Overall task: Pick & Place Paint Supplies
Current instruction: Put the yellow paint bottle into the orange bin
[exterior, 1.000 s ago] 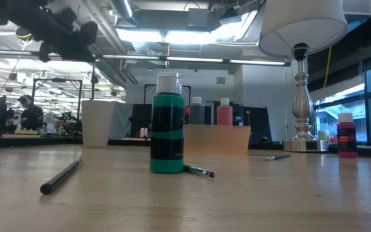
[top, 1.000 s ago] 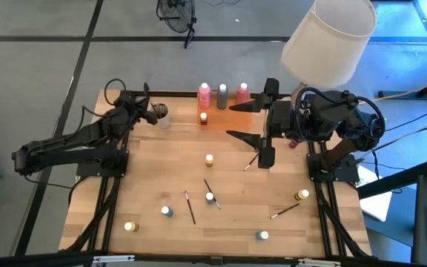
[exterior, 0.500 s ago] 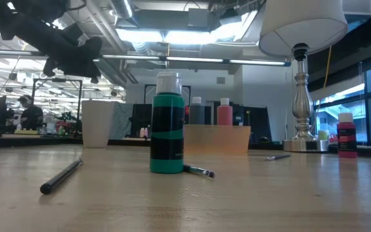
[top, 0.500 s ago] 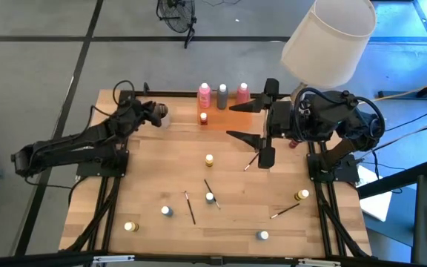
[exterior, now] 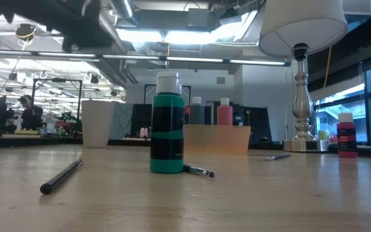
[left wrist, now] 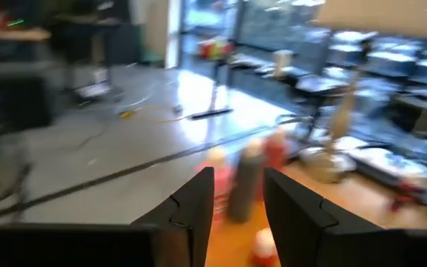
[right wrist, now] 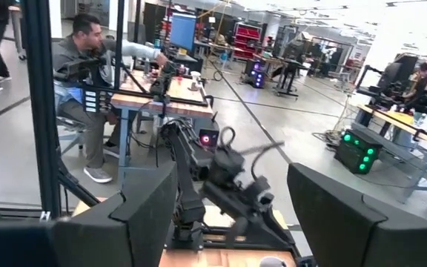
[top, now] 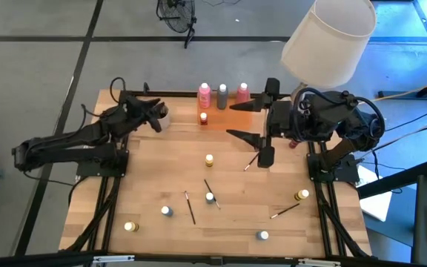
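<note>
Above beige cup [top: 161, 115]: left claw [top: 154, 116] parted, empty

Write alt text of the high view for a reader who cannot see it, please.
Seen from above, a wooden table carries scattered small paint pots and thin dark brushes; three tall white-capped bottles stand in a row at its far edge. The left tool hangs beside a beige cup, and the right tool is open over a flat orange tray.

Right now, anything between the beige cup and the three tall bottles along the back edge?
High view: bare wood and a small red paint pot between the beige cup and the three tall bottles. The left gripper hangs over the cup.
</note>
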